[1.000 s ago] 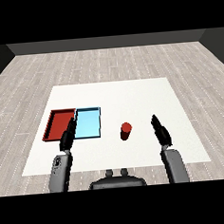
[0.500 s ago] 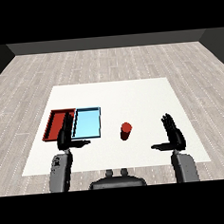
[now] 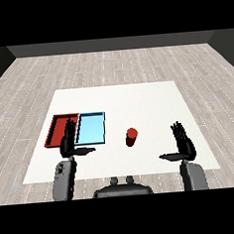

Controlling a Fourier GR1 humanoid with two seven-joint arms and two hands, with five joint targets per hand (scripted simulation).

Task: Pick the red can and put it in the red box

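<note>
At the far left of the white table (image 3: 137, 95) lies the red tray (image 3: 56, 129), with the light blue tray (image 3: 91, 128) touching its right edge. The left hand (image 3: 67, 141) stands upright over the near edge where the two trays meet, fingers straight and pointing away from the robot, thumb stretched out to the right; it holds nothing. Its grey forearm (image 3: 64, 179) rises from the lower left corner of the view.

To the right of the blue tray, apart from it, the red can (image 3: 131, 136) stands upright on the bare table, roughly midway between the two hands and touched by neither. It sits well to the right of the left hand's thumb and well to the left of the right hand's thumb.

Further right, the right hand (image 3: 183, 145) is raised with its fingers straight and spread slightly, thumb reaching left toward the can's side of the table; it is empty too. It is slightly nearer the robot than the can
</note>
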